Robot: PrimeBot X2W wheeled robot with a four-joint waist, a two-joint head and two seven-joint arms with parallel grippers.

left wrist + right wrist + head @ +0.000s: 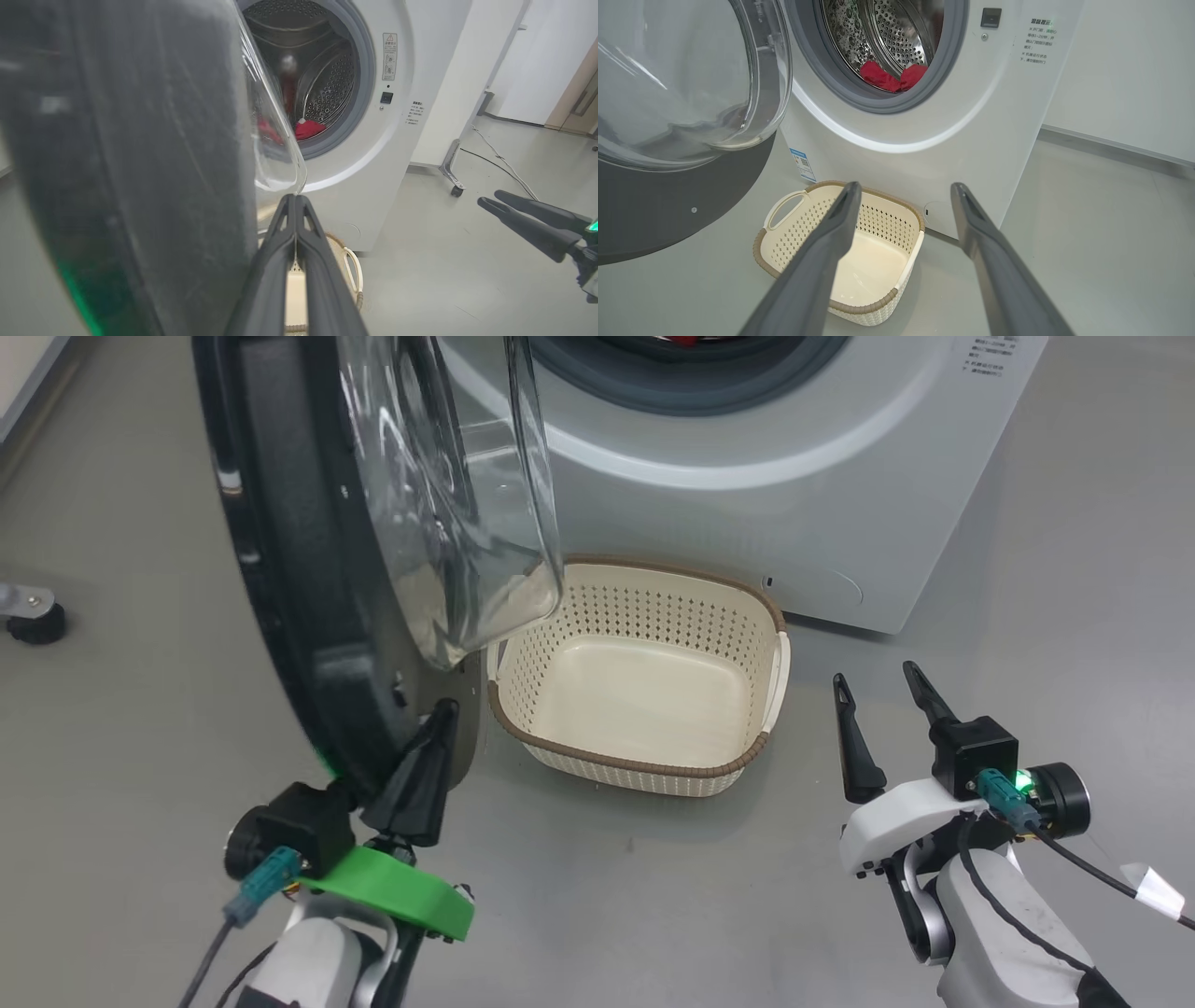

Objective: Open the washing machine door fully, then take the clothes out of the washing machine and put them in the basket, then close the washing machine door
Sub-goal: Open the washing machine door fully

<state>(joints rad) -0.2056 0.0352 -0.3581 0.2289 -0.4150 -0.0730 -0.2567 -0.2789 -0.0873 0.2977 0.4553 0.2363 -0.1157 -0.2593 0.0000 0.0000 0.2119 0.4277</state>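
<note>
Grey floor (1074, 616) carries the empty basket (653, 767) before the washer (747, 448); clothes (892, 78) lie in the drum (896, 37); left gripper (442, 714), fingers pressed together, rests against the door (299, 569) at its inner rim; right gripper (876, 674) hangs spread; push steadily outward, avoiding the glass (439, 504).

The left gripper (444, 711) has its two fingers (415, 789) pressed flat together, nothing between them, rising from a green collar (401, 894) on the pale forearm (313, 961). Well off to its right, the right gripper (876, 674) holds nothing: its fingers stand spread wide, tips leaning slightly toward the left gripper. Behind them sit a white wrist shell (896, 821) and a black block (976, 751) with a green light (1025, 782) lit.
</note>
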